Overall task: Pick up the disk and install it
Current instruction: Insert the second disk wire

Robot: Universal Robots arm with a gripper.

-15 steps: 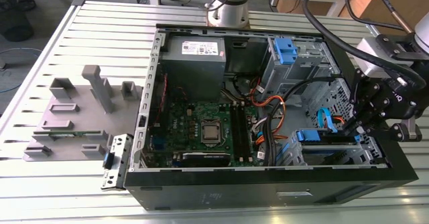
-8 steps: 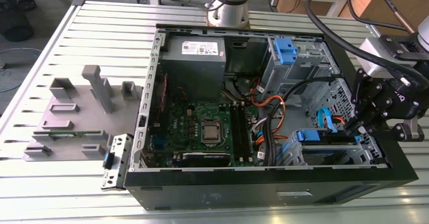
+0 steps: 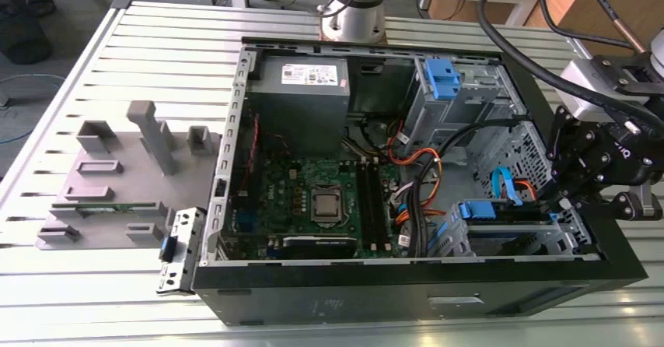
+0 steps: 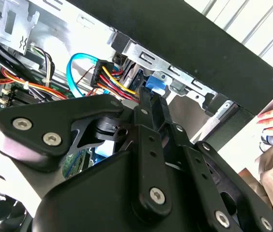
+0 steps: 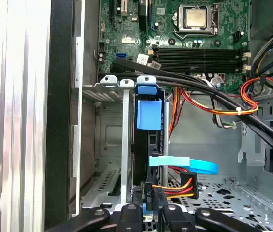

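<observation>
First wrist view: gripper (image 5: 148, 212) sat at the bottom edge of the frame, black linkages closed in on the rear end of the disk (image 5: 148, 145), right at its black power connector with red/yellow/orange wires. Fingertips looked clamped on the disk, though the contact itself was partly hidden. Disk stood edge-on in the drive cage (image 5: 108, 87), blue rail tab (image 5: 149, 115) facing the camera, light-blue SATA cable (image 5: 189, 164) looping off just beside it. Further up-frame, motherboard (image 5: 175, 43) with the bare CPU (image 5: 196, 17) near the top.

Exterior view: gripper (image 3: 581, 199) at the right edge, over the lower-right drive bay of the open PC case (image 3: 415, 285). Grey fixture block (image 3: 114, 176) lay at left on the slatted table (image 3: 155, 43).
</observation>
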